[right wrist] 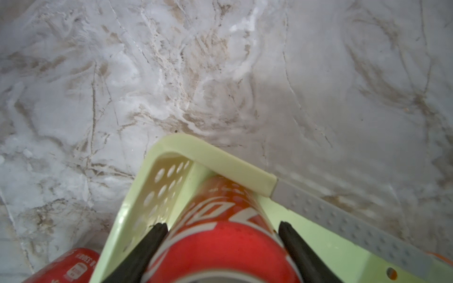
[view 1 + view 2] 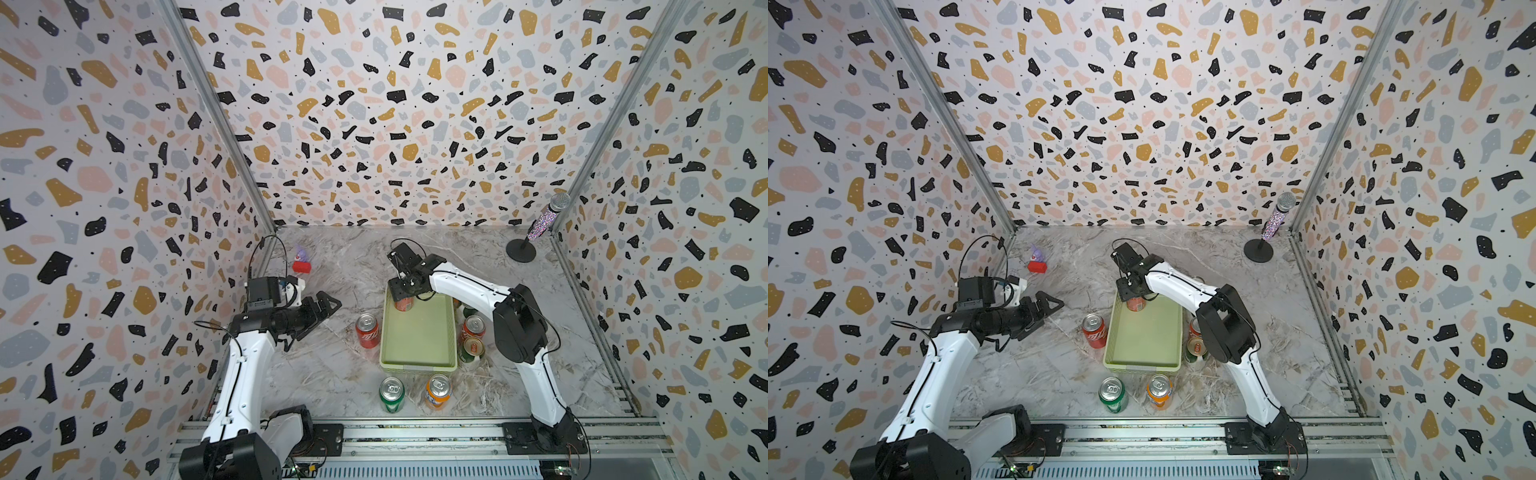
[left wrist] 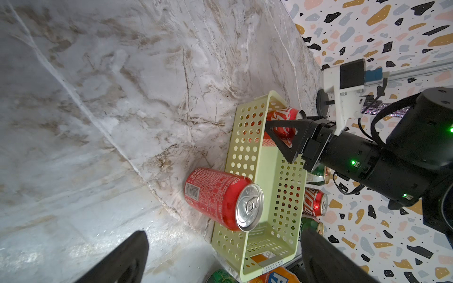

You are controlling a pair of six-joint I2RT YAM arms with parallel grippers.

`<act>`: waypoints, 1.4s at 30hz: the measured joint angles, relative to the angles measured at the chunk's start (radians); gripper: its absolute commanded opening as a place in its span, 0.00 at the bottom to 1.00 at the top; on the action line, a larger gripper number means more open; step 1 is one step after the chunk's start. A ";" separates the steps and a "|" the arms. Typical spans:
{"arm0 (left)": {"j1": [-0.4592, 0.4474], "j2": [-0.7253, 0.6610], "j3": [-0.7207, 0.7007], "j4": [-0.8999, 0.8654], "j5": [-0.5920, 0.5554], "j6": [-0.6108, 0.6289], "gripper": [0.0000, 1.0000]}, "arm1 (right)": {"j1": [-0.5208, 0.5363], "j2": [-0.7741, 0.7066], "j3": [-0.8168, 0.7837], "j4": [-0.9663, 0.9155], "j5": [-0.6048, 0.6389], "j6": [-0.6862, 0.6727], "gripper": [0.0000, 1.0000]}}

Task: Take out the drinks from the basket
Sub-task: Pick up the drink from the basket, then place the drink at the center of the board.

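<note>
Two near-identical overhead views down onto the table (image 2: 324, 374); both wrist cameras close on the basket (image 3: 245, 156).

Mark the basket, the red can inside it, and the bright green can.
basket (image 2: 417, 365), in a top view, near rim.
red can (image 1: 215, 247), right wrist view, side wall.
bright green can (image 2: 391, 390), in a top view, silver lid.

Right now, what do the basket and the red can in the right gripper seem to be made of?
The basket looks like moulded plastic, pale yellow-green and matte: thin walls with rows of round holes. The red can in the right gripper is probably thin printed metal, glossy by its sheen; its top is not clear, so I cannot be sure.
</note>
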 measured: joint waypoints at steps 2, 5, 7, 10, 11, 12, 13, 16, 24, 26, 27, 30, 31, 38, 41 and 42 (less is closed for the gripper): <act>0.000 0.000 0.000 0.000 0.000 0.000 1.00 | 0.000 -0.024 -0.011 -0.009 0.005 -0.002 0.36; 0.000 0.000 0.000 0.000 0.000 0.000 1.00 | 0.002 -0.068 -0.012 -0.012 0.014 -0.004 0.36; 0.000 0.000 0.000 0.000 0.000 0.000 1.00 | 0.005 -0.109 -0.012 -0.013 0.024 -0.007 0.36; 0.000 -0.001 0.000 0.000 -0.004 0.000 1.00 | 0.015 -0.171 -0.012 -0.013 0.046 -0.012 0.36; 0.000 -0.001 0.000 0.000 -0.008 0.000 1.00 | 0.021 -0.190 -0.012 -0.013 0.053 -0.015 0.36; 0.000 -0.001 0.000 0.000 -0.012 0.001 1.00 | 0.029 -0.208 -0.012 -0.013 0.060 -0.018 0.36; 0.000 -0.001 0.000 0.000 -0.014 0.001 1.00 | 0.040 -0.224 -0.008 -0.015 0.069 -0.022 0.36; 0.000 0.000 0.000 -0.001 -0.021 0.004 1.00 | 0.075 -0.251 0.008 -0.017 0.090 -0.031 0.36; 0.003 -0.004 0.000 -0.004 -0.040 0.005 1.00 | 0.151 -0.214 0.093 -0.032 0.085 -0.054 0.36; 0.004 -0.008 0.000 -0.004 -0.044 0.005 1.00 | 0.160 -0.180 0.142 -0.033 0.076 -0.057 0.36; 0.006 -0.010 0.000 -0.005 -0.046 0.005 1.00 | 0.163 -0.160 0.168 -0.033 0.071 -0.060 0.36; 0.007 -0.014 0.000 -0.005 -0.051 0.005 1.00 | 0.167 -0.103 0.229 -0.032 0.065 -0.066 0.36; 0.008 -0.016 0.000 -0.005 -0.053 0.005 1.00 | 0.168 -0.084 0.246 -0.034 0.064 -0.068 0.36; 0.017 -0.024 0.000 -0.005 -0.059 0.005 1.00 | 0.171 0.038 0.332 -0.055 0.044 -0.075 0.36; 0.021 -0.024 0.000 -0.005 -0.059 0.005 1.00 | 0.172 0.076 0.347 -0.063 0.040 -0.075 0.36; 0.022 -0.024 0.000 -0.005 -0.059 0.005 1.00 | 0.173 0.088 0.347 -0.063 0.040 -0.076 0.36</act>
